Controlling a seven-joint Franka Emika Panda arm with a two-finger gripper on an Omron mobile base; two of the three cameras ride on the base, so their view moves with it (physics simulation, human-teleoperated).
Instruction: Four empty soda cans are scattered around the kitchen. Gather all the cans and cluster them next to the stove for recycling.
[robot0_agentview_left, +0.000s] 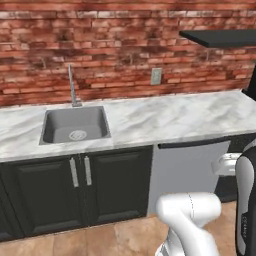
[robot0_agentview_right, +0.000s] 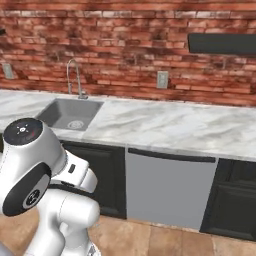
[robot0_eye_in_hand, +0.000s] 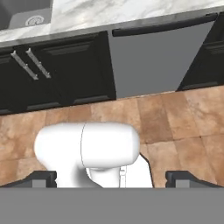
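Arm folded low before the dark cabinets (robot0_agentview_left: 75, 187); hand aimed down over the tiled floor (robot0_eye_in_hand: 175, 118). Fingers (robot0_eye_in_hand: 43, 178) stand wide apart, holding nothing. Marble surface (robot0_agentview_left: 165, 117) carries a sink (robot0_agentview_left: 75, 125) under the brick wall (robot0_agentview_right: 125, 45). Cans' whereabouts: cannot tell.

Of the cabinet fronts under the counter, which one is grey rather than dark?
The dishwasher panel, right of the sink. It is flat light grey with one horizontal bar handle along its top; the dark cabinet doors beside it have recessed panels and vertical handles.
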